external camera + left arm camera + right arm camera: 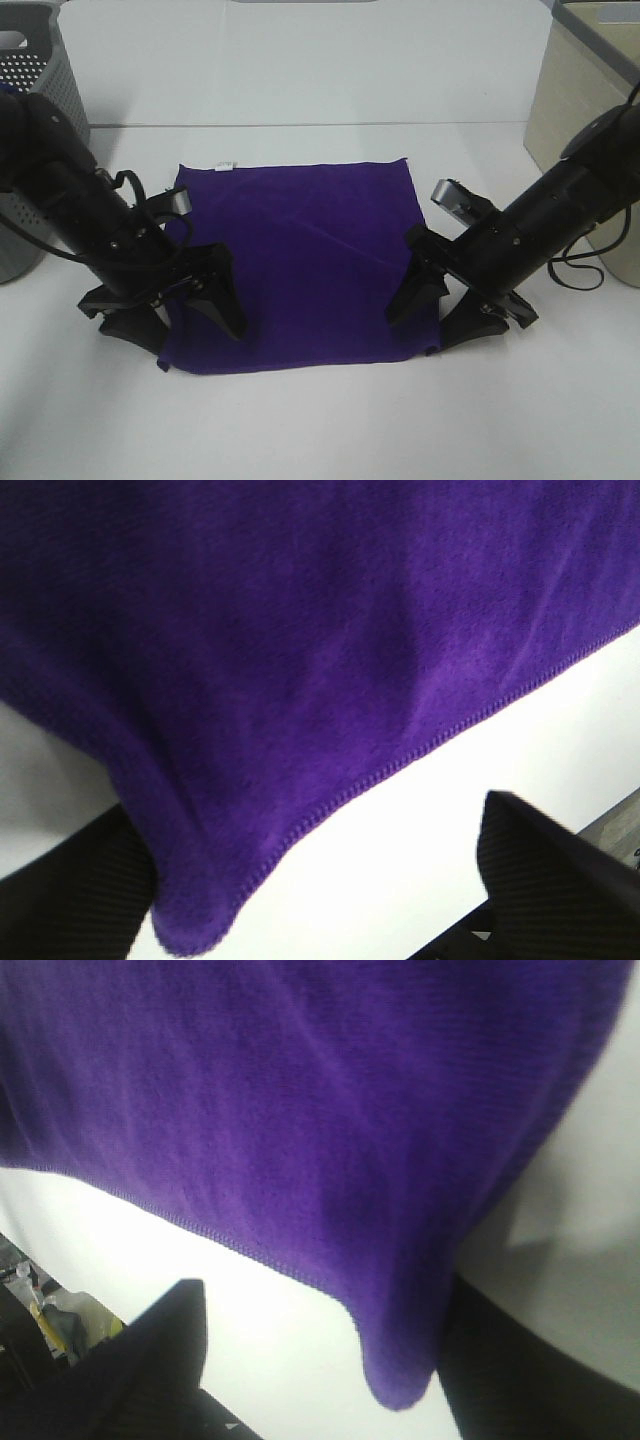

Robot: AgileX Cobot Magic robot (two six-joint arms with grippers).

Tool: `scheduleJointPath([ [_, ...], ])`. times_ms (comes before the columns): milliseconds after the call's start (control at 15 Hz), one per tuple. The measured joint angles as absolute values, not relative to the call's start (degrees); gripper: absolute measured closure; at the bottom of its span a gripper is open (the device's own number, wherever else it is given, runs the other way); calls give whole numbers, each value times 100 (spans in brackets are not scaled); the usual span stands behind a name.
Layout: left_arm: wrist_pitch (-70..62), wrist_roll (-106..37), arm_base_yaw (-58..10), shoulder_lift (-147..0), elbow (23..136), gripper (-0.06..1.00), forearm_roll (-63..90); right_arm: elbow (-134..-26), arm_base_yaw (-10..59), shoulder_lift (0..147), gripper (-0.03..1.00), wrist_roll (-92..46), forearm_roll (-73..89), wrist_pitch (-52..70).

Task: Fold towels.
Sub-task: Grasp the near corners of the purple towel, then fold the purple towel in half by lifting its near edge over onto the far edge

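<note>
**Purple towel (300, 265) lies flat, a spread pincer at each near corner**

The purple towel is spread open as a single layer in the middle of the white surface (320, 430). Its white tag (226, 166) sits on the far edge, towards 11 o'clock. The grey perforated basket (35, 70) stands off at 10 o'clock and the beige bin (580, 90) at 2 o'clock, both clear of the cloth.

The fabric looks soft, light and limp. I judge it will sag and drape as soon as it is lifted, and one thin layer lying flat leaves little to pinch. The best hold is probably at the two near corners, just inside the stitched hem (400, 765), both raised together so the edge stays straight.

The left arm slopes down from 9 o'clock, its wrist pitched towards the surface. The left pincer (195, 340) is released, its fingers wide apart either side of the 7 o'clock corner. The right arm mirrors it from 3 o'clock, and the right pincer (422, 332) is likewise released, straddling the 5 o'clock corner. Both wrist views show a corner between the spread fingers. I cannot tell whether any finger touches the cloth.
</note>
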State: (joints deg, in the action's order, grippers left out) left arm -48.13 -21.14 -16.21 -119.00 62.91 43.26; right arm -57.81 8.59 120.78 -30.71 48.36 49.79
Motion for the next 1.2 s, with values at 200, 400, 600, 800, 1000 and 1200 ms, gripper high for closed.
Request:
scheduleJointPath([
  [200, -4853, -1822, -1839, -12089, 6595, 37, 4217, -6056, 1123, 12135, 45, -2498, 4274, 5036],
  [400, -4704, -1799, -1879, -12204, 6652, 85, 4091, -6068, 1123, 12164, 72, -2355, 4079, 4927],
  [600, -4664, -1874, -1879, -12210, 6652, 94, 4074, -6068, 1123, 12198, 92, -2355, 4085, 4910],
  [800, -4675, -1954, -1879, -12210, 6663, 94, 3971, -6068, 1123, 12198, 94, -2355, 4085, 4927],
  [1000, -4807, -2034, -1879, -12204, 6681, 94, 3730, -6062, 1123, 12130, 94, -2355, 4091, 4939],
  [1200, -5174, -2040, -1879, -12095, 6686, 94, 3134, -5953, 1134, 11791, 94, -2263, 3799, 4933],
])
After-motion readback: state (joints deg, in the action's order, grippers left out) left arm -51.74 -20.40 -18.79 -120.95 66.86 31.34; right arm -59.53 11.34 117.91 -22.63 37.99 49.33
